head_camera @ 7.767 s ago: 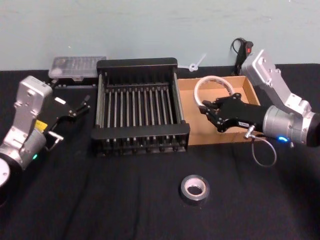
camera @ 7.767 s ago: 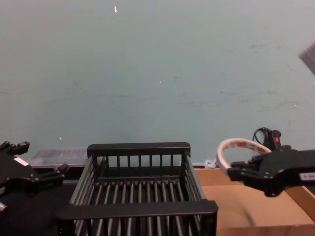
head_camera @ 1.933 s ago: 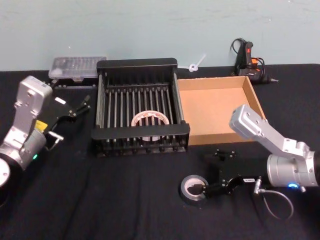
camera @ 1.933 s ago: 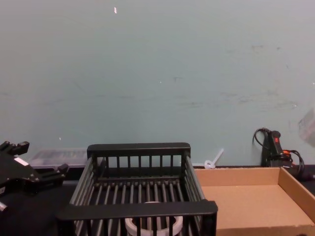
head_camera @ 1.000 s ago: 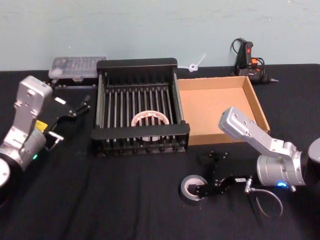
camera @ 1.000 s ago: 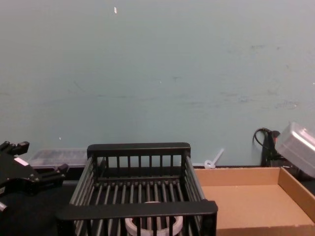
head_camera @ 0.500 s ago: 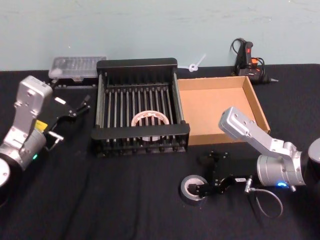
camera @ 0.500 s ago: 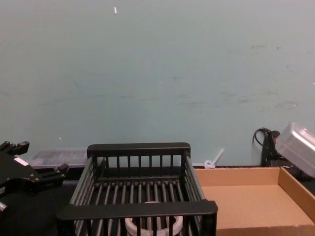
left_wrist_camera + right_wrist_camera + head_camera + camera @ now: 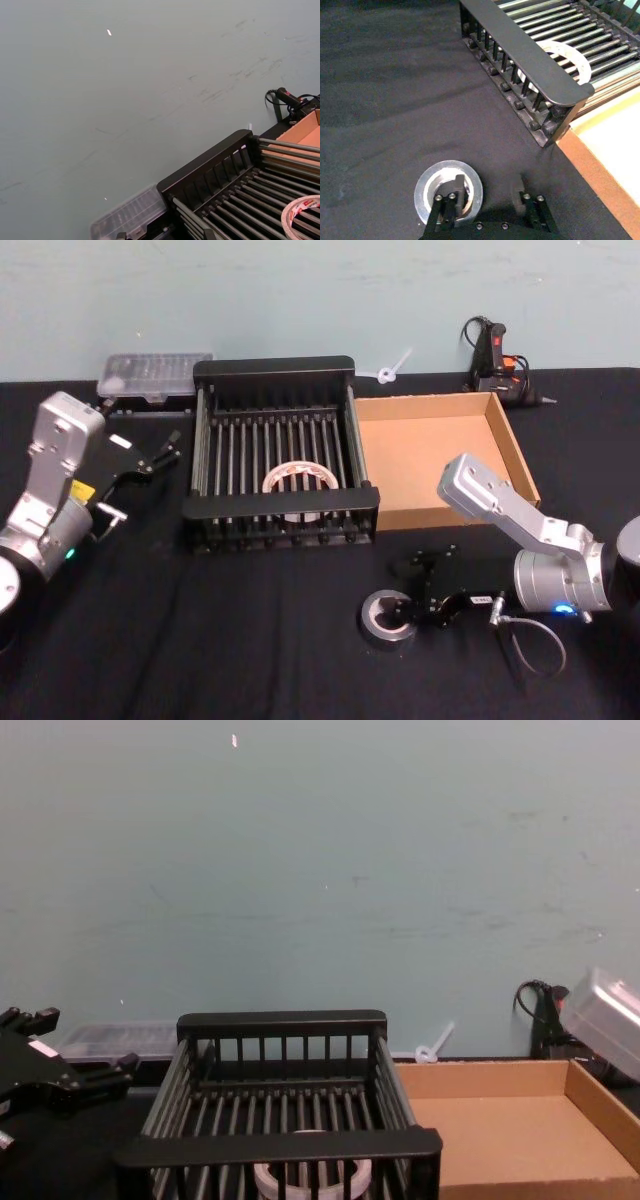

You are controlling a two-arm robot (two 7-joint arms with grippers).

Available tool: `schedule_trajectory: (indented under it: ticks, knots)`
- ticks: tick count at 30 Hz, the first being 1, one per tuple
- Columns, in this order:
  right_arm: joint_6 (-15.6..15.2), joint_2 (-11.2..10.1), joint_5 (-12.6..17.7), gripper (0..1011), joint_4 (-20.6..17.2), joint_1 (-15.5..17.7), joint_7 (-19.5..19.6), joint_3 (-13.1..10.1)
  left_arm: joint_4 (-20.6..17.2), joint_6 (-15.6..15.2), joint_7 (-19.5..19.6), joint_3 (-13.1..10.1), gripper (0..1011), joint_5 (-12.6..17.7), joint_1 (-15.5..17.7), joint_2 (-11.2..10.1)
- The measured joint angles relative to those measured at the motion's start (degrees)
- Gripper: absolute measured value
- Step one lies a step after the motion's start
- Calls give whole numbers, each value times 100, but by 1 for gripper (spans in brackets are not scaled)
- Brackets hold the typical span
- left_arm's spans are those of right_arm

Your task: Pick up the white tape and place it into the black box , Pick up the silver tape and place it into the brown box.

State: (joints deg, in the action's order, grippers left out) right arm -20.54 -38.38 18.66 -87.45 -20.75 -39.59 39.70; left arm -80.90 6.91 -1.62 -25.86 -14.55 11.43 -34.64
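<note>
Nearest the robot, the grey-silver roll of tape with a small centre hole lay flat on the black-clothed bench. The right gripper straddled its wall — one finger in the hole, one outside, not yet closed. The squeeze wanted to be firm and the lift straight before carrying to the shallow brown cardboard tray beyond.

The right wrist view gave that finger placement; the head view added the white ring of tape already inside the black slatted crate, and the left gripper parked beside it, fingers apart.
</note>
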Motion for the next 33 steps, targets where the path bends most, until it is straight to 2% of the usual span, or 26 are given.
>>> schedule_trajectory:
  ticks: [2, 3, 6, 9, 10, 13, 14, 27, 33]
  knots:
    - [0, 0, 0, 561, 0, 0, 0, 0, 0, 0, 0, 0, 1001, 0, 0, 0]
    - [0, 0, 1, 489, 0, 0, 0, 0, 0, 0, 0, 0, 1001, 0, 0, 0]
    - [0, 0, 2, 424, 0, 0, 0, 0, 0, 0, 0, 0, 1001, 0, 0, 0]
    - [0, 0, 4, 328, 0, 0, 0, 0, 0, 0, 0, 0, 1002, 0, 0, 0]
    - [0, 0, 4, 267, 0, 0, 0, 0, 0, 0, 0, 0, 1001, 0, 0, 0]
    - [0, 0, 4, 214, 0, 0, 0, 0, 0, 0, 0, 0, 1001, 0, 0, 0]
    - [0, 0, 5, 158, 0, 0, 0, 0, 0, 0, 0, -1, 1001, 0, 0, 0]
    - [1, -2, 7, 145, -1, 2, 0, -2, 0, 0, 0, 0, 1001, 0, 0, 0]
    - [3, -57, 131, 145, -114, 69, -3, -108, 0, 0, 0, 0, 1001, 0, 0, 0]
